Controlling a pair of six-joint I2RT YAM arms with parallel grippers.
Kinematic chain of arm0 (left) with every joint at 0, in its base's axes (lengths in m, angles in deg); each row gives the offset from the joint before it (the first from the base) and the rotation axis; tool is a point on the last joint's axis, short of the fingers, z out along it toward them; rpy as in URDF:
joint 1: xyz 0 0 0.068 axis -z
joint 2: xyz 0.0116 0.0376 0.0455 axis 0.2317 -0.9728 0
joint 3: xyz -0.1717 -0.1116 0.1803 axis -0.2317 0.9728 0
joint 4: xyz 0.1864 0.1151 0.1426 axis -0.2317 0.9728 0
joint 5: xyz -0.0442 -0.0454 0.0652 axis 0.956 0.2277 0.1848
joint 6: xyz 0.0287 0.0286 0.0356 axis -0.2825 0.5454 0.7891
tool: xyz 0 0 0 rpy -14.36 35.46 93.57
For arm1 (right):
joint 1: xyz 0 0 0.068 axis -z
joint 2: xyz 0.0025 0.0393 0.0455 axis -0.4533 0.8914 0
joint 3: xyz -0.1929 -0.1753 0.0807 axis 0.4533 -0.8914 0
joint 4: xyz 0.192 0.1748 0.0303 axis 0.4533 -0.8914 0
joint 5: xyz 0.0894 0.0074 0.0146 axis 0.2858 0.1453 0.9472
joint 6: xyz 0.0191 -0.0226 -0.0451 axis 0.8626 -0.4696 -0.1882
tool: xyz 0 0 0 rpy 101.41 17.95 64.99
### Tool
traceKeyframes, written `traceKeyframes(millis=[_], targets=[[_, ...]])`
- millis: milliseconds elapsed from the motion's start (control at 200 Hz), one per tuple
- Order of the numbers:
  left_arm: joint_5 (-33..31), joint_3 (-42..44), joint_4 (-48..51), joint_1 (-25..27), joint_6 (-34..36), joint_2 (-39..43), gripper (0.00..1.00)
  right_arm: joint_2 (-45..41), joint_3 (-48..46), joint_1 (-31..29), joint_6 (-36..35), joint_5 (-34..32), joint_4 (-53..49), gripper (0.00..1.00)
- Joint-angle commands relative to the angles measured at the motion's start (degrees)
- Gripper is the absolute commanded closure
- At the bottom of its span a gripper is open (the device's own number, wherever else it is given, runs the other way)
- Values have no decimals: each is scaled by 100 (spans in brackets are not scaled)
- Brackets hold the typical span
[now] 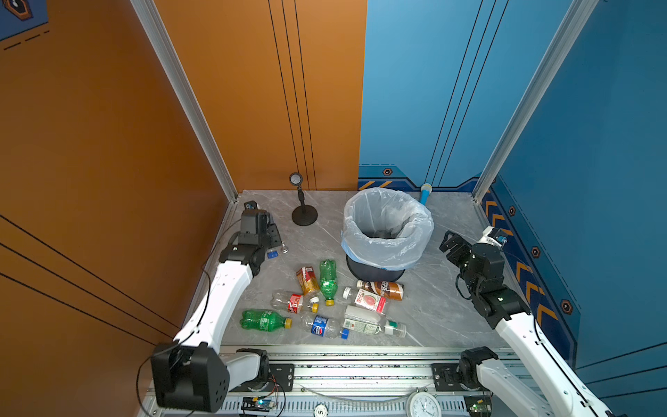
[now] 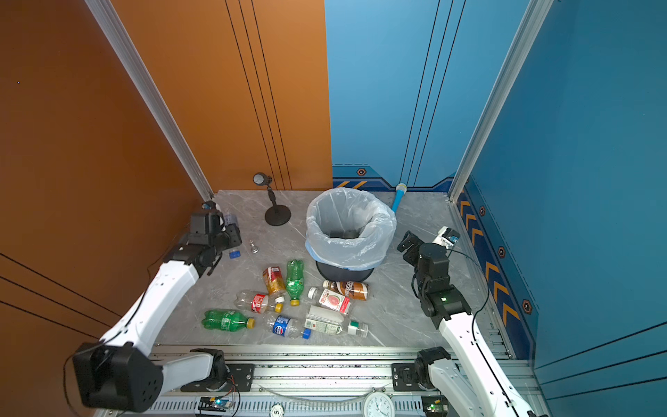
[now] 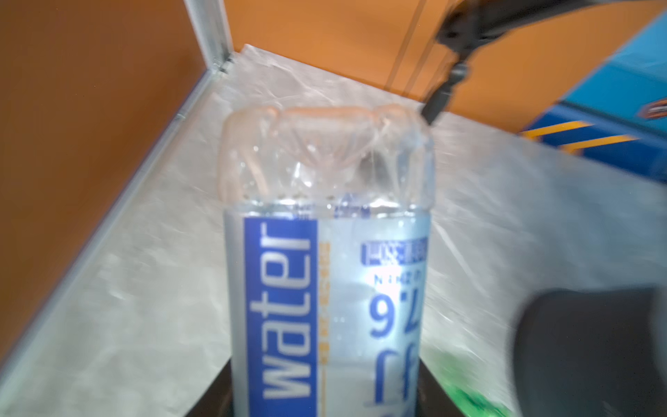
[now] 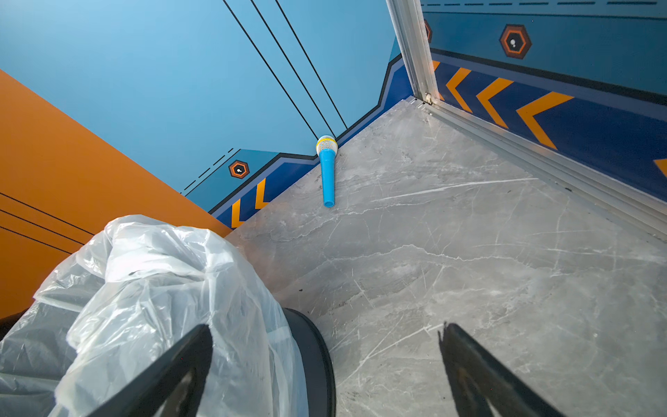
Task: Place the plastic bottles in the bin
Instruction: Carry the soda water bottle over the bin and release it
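My left gripper (image 3: pixel 325 397) is shut on a clear water bottle (image 3: pixel 325 252) with a blue label, held near the back left corner; in a top view the bottle (image 2: pixel 230 218) shows beside the left gripper (image 2: pixel 232 233). Several plastic bottles lie in front of the bin (image 1: pixel 361 252): two green (image 1: pixel 327 276) (image 1: pixel 265 319), an amber one (image 1: pixel 307 279), a brown one (image 1: pixel 382 289), a blue-labelled clear one (image 1: pixel 325 326), a white one (image 1: pixel 361 314). My right gripper (image 4: pixel 325 361) stands open and empty just right of the bin (image 4: pixel 162 289).
A black round-based stand (image 1: pixel 304 214) stands at the back. A silver figurine (image 1: pixel 284 248) and the held bottle's blue cap are close to the left gripper. A blue microphone (image 4: pixel 327 173) leans on the back wall. Walls enclose three sides.
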Motion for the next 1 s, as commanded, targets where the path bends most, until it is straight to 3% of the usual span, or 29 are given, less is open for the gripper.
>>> traceKeyframes(millis=[0,175,310,400,661,831,996], targets=[[711,690,-1187,56,-790,530,49,81,-70,41,97,152,166,0],[707,392,-1027,354,-667,870,49,158,-58,46,108,229,217,0],[594,-63,-1230,992,-602,628,49,124,-99,52,180,260,206,0],[507,-429,-1591,1544,-471,234,49,54,-130,55,191,260,176,0],[587,-2534,-1957,3042,286,-1719,49,-237,-213,73,180,188,8,0],[873,-3542,-1890,3427,305,-2825,49,-368,-257,94,175,179,-99,0],[961,-3868,-1800,3522,182,-3206,49,-442,-282,127,158,217,-111,0]])
